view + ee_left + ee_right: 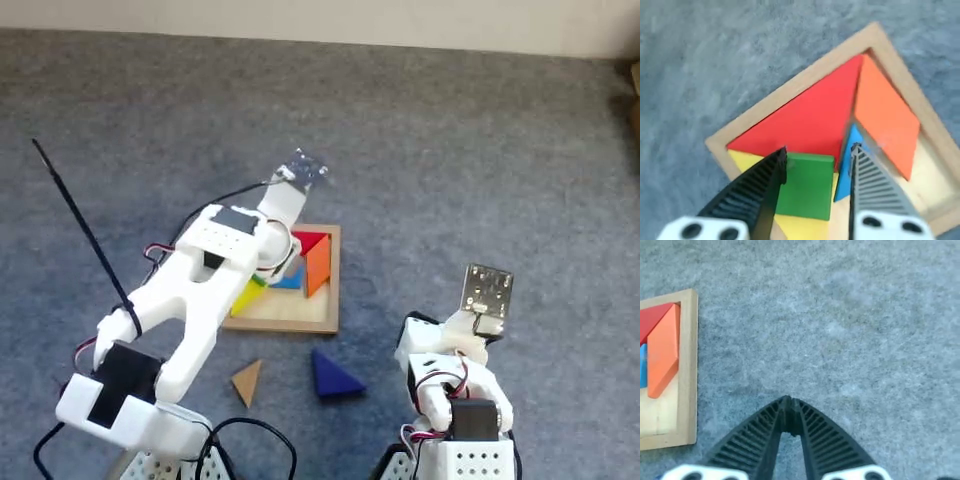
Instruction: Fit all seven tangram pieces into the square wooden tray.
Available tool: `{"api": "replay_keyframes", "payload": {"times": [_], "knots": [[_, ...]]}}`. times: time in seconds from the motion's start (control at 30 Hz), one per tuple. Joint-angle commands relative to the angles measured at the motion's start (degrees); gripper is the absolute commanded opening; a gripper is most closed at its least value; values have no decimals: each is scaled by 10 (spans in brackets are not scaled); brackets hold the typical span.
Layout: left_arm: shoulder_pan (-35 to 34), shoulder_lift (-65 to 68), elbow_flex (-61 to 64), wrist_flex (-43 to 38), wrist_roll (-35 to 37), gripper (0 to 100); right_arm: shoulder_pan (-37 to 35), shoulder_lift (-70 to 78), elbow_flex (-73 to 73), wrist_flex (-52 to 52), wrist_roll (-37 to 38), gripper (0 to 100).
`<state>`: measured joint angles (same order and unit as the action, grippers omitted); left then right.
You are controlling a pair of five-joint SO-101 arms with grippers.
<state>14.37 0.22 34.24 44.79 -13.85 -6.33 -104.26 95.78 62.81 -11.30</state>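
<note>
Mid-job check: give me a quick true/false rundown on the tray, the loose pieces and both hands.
1. Two pieces lie outside the tray. True: the dark blue triangle and the tan triangle are on the carpet.
2. The right hand holds a piece. False: it is shut on nothing, over carpet.
3. The left hand is open over the green square. True.
4. The orange piece is on the carpet. False: it lies in the tray, against the red triangle.
5. The tray is full. False: bare wood shows inside it.
</note>
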Motion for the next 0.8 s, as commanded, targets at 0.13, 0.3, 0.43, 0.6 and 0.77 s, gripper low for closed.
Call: {"api": "replay_keyframes", "payload": {"times": [0.13, 0.3, 0.43, 0.6, 0.77], "knots": [[56, -5, 17, 18, -95, 210, 8, -14, 72, -9, 8, 9], [36, -6, 13, 36, -113, 210, 8, -14, 72, -9, 8, 9], [22, -7, 13, 37, -126, 210, 8, -14, 73, -9, 8, 9], [14, -63, 6, 62, -121, 210, 8, -15, 73, -9, 8, 9], [33, -153, 35, 87, -83, 210, 8, -15, 73, -9, 8, 9]]}}
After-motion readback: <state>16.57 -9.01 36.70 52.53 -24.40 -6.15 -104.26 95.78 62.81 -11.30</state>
